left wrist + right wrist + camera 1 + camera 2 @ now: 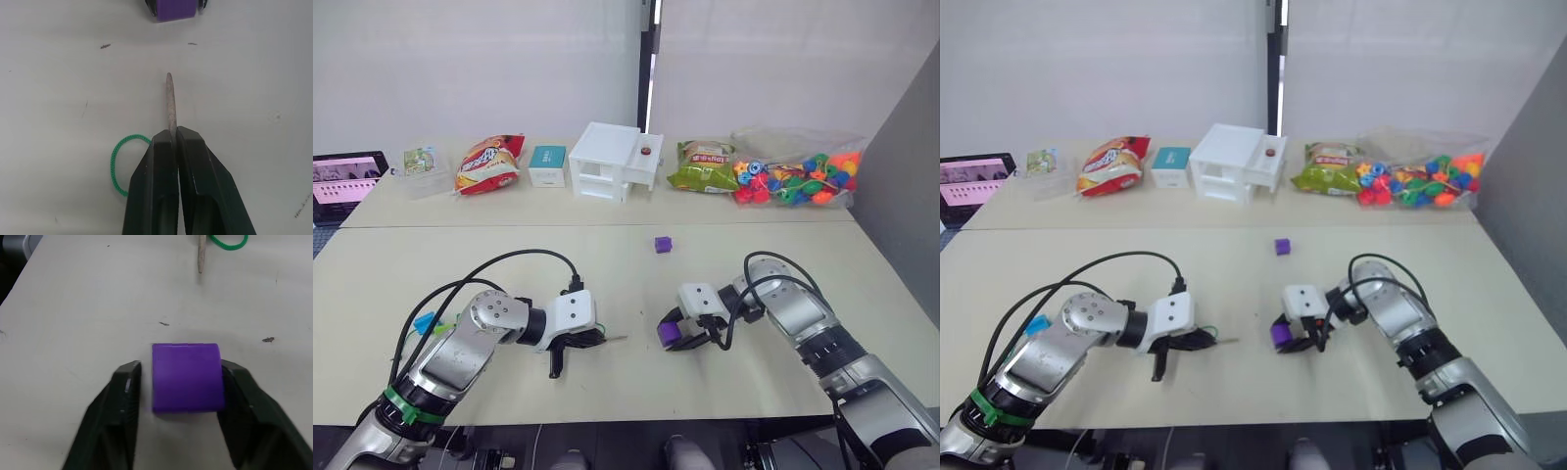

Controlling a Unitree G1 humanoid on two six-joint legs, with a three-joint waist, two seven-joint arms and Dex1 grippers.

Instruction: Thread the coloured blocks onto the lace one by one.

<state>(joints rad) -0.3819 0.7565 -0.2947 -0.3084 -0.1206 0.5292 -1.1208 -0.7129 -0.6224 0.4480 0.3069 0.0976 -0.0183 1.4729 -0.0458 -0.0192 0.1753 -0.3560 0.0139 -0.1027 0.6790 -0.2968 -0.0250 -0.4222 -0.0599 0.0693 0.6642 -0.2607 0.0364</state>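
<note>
The left pincer (576, 345) lies low over the pale bench (607, 274), its two black fingers (161, 186) pressed together on the lace (117, 166). The stiff pale tip (170, 105) of the lace sticks straight out past the fingertips, and a short green loop curls out beside one finger. The tip points toward the right pincer and stops short of it, with bare bench between.

The right pincer (680, 335) faces the left one across a small gap. Its fingers (122, 396) are spread around a purple block (186, 377) that sits on the bench between them. One finger touches the block's side, or nearly so; the other stands a little off it, with a strip of bench showing between. The pictures do not show whether the block is actually gripped.

A second purple block (663, 244) rests alone on the bench, well beyond the right pincer and farther from the robot.

Along the far edge of the bench, well apart from both pincers, stand a clear bag of bright beads (798, 181), a green snack bag (703, 166), a white box (612, 160), a small teal box (548, 164) and a red snack bag (489, 164).
</note>
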